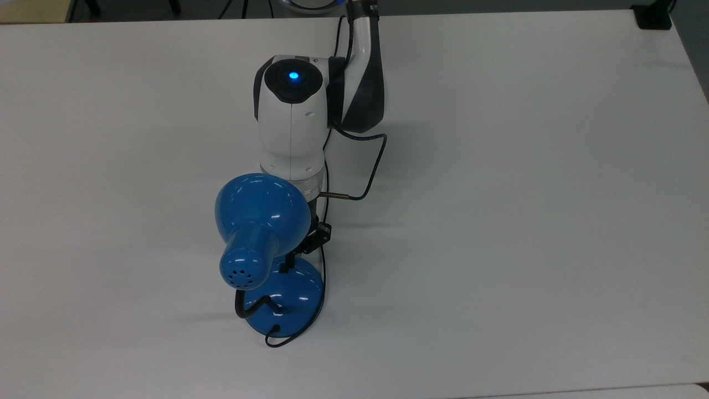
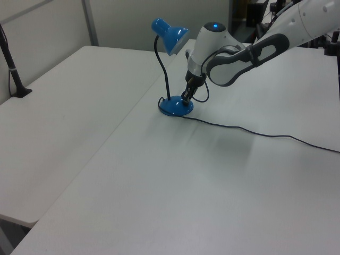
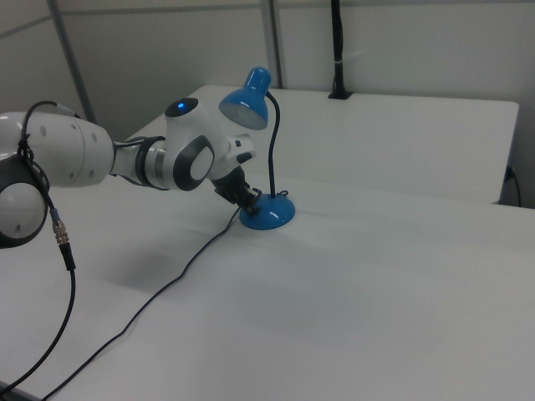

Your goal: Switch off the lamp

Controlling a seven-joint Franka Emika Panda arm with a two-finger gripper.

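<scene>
The lamp stands unlit on the white table, its glossy blue dome shade [image 1: 260, 208] hanging over the round blue base [image 1: 299, 293]. A black gooseneck [image 2: 161, 69] joins the shade [image 2: 171, 34] to the base [image 2: 174, 108]. Its thin black cord [image 2: 255, 133] trails away across the table. My gripper [image 1: 311, 243] points down at the base's edge nearest the arm, partly hidden under the shade in the top view. In the left view the gripper [image 2: 186, 96] sits just above the base's right rim. In the right view the gripper [image 3: 247, 197] is at the base's left part.
The white table [image 1: 526, 221] stretches wide on all sides of the lamp. A black clamped post [image 2: 13, 74] stands at the left view's left edge, and another black post [image 3: 337, 50] rises at the back of the right view. The arm's own black cable [image 1: 368, 166] loops beside the wrist.
</scene>
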